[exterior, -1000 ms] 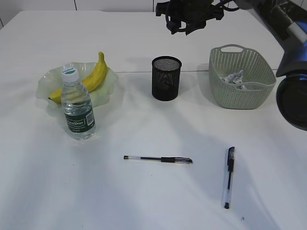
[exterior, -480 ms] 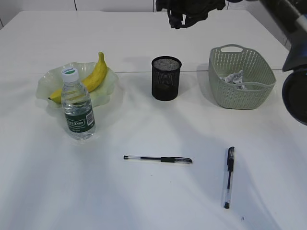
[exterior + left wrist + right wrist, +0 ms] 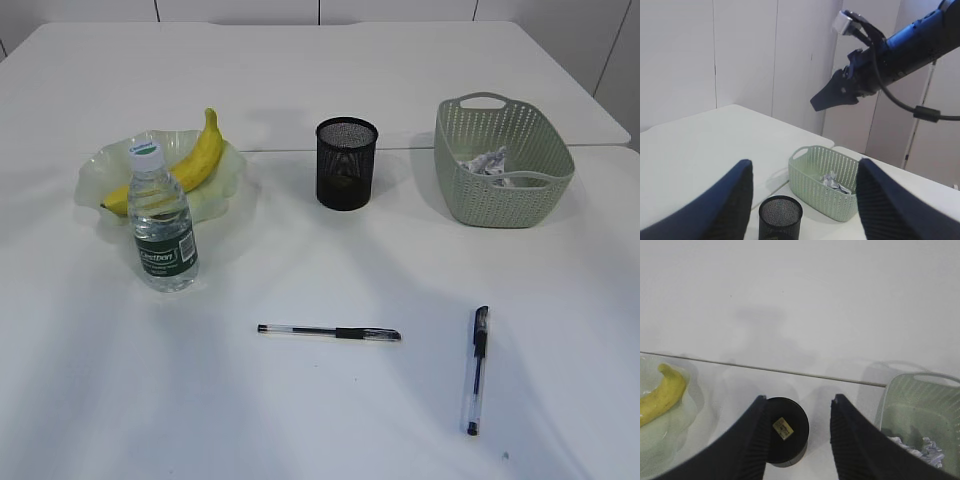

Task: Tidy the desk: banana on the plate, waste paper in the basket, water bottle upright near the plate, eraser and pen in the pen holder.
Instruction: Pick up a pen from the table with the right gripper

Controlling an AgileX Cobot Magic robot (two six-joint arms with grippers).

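Two clear-barrelled pens (image 3: 330,332) (image 3: 477,369) lie flat on the bare white table (image 3: 300,420), well apart from the black mesh pen holder (image 3: 346,163). Yellow banana (image 3: 185,163) rests in the wavy translucent plate (image 3: 228,175), plastic bottle (image 3: 162,220) upright beside it. Crumpled paper (image 3: 490,165) sits in the woven green basket (image 3: 480,195). Left gripper (image 3: 800,200) and right gripper (image 3: 796,440) both gape empty

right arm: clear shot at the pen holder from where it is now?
Probably yes. The right gripper hangs open and empty high above the pen holder, with nothing between them. The basket and the plate stand well off to either side.
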